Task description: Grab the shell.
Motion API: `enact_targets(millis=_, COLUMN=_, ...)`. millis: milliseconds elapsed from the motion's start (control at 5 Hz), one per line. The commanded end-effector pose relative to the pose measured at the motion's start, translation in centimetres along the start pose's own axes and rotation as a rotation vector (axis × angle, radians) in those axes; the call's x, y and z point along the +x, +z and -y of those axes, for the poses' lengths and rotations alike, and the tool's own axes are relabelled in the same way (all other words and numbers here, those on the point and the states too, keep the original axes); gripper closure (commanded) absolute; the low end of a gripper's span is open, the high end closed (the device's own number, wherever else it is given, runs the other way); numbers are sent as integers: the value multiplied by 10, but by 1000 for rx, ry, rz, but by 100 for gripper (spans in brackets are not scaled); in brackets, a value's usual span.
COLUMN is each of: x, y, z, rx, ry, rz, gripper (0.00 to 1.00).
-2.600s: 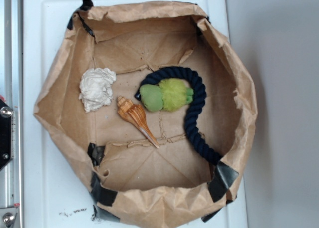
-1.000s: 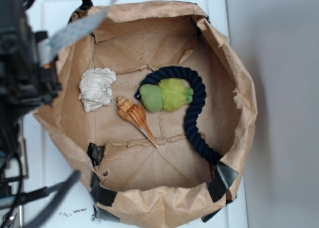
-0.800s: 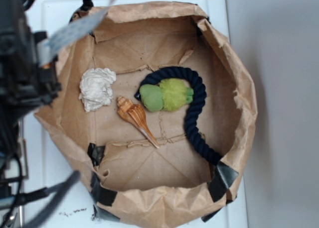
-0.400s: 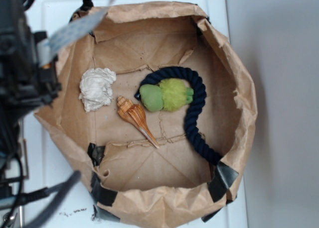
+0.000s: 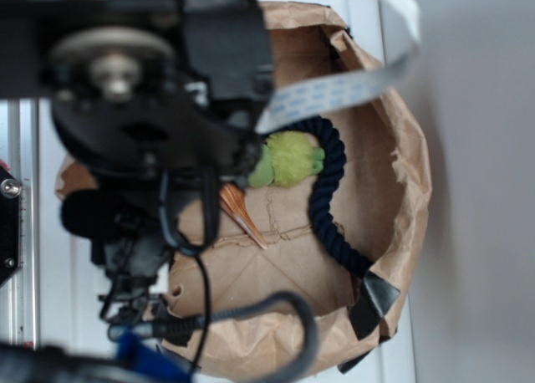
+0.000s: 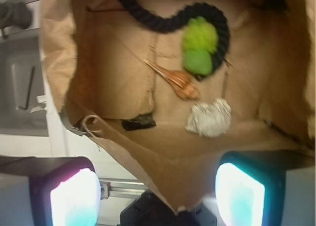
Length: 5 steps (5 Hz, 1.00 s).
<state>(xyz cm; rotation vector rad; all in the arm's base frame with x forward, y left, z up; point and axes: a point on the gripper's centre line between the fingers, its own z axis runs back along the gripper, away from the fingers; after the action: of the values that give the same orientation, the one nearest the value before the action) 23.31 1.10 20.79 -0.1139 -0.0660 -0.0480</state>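
Four things share the floor of the brown paper bag [image 6: 89, 102], and only one is wanted. In the wrist view the shell [image 6: 177, 80] lies near the middle of the bag floor, its thin point aimed toward ten o'clock and its ridged head toward four o'clock. The green plush toy [image 6: 198, 48] sits just beside that head at about one o'clock, ringed by the dark rope [image 6: 163, 22], and the crumpled white paper wad [image 6: 210, 118] lies near it at five o'clock.

The tool [image 6: 158, 191] hangs over the bag's near rim, well apart from the shell, with its two glowing pads [image 6: 74, 196] spread wide and nothing between them. In the exterior view the blurred arm [image 5: 142, 107] covers the left part of the bag; only the shell's pointed tail shows, at about four o'clock from the arm's bulk.

The main risk, as I judge it, is crowding: with jaws this wide, a descent centred on the shell's head could catch the plush or the paper wad as well, or nudge the shell aside. The shell looks glossy and tapers sharply, so a close on the thin point would likely squirt it out; the ridged head seems the safer hold. The folded bag wall under the tool could also snag a pad if the tool drops before it clears the rim. The wrist view is soft, so fine alignment is hard to judge.
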Motion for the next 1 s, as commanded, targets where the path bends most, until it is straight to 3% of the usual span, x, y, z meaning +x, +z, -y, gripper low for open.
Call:
enact_targets(millis=0, x=22, y=-9, z=2, rx=50, ry=-417, rz=129, gripper=0)
enact_targets(millis=200, x=-3, y=-26, z=1, rx=34, ry=-496, rz=141, gripper=0)
enact_targets(millis=400, x=-21, y=-41, z=-10, rx=-37, ry=-499, rz=122, gripper=0)
enact_targets(millis=800, x=-27, y=-50, z=-15, rx=-39, ry=-528, rz=99, gripper=0)
